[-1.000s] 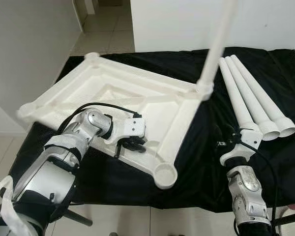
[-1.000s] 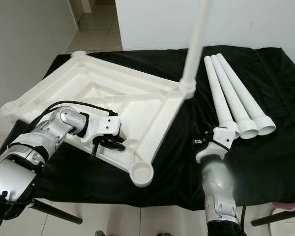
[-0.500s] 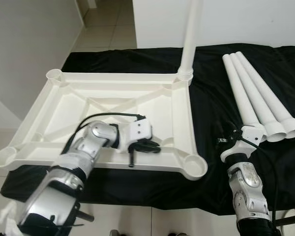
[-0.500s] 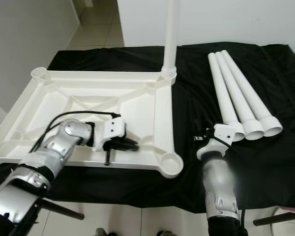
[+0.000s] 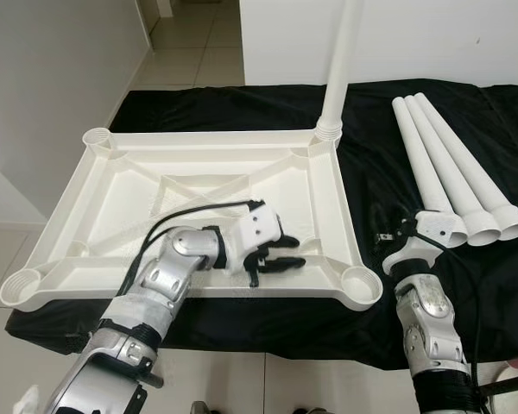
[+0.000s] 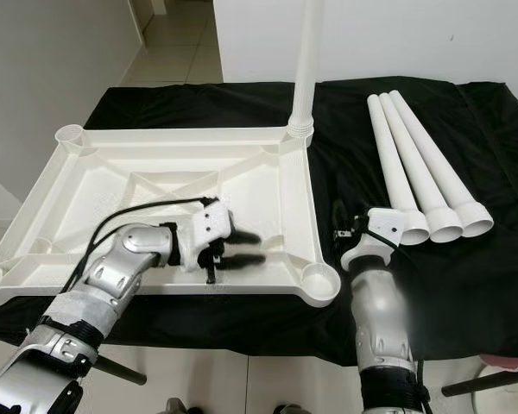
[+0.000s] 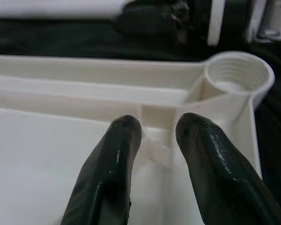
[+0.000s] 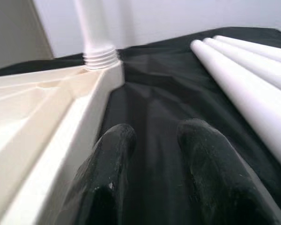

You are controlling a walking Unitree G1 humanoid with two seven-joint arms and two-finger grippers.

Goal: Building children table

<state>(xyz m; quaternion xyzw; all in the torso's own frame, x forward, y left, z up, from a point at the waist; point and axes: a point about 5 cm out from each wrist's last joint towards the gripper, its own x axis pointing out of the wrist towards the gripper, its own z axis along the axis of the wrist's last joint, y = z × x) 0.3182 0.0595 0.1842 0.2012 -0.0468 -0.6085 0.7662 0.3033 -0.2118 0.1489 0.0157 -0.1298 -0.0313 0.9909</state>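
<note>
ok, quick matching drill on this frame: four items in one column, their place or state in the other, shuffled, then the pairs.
Items:
1. left end effector
2. right end effector
3. attached leg
4. loose legs

Places/states:
A. lying side by side on the black cloth
B. standing upright in a far corner socket of the tabletop
C. over the tabletop's inner face, near its front rim
D. over the cloth, between tabletop and loose legs

Pairs: 1-C, 2-D, 3-B, 4-A

Matt white plastic tabletop [image 5: 138,185], black cloth [image 5: 388,198], glossy fingers [image 7: 117,159]
</note>
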